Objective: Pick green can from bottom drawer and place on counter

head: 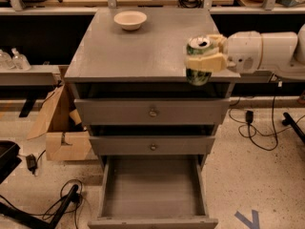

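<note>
My gripper (204,57) comes in from the right on a white arm and is shut on the green can (198,75), whose silver top with pull tab faces up. The can hangs upright at the front right edge of the counter (138,49), its lower part just in front of the edge, well above counter height. The bottom drawer (152,190) is pulled open below and its flat floor is bare. The cream fingers (206,61) wrap the can's upper half.
A cream bowl (130,19) sits at the back of the counter. Two upper drawers with round knobs (152,112) are closed. A cardboard box (62,128) stands left of the cabinet. Cables lie on the floor at left and right. A wooden desk runs behind.
</note>
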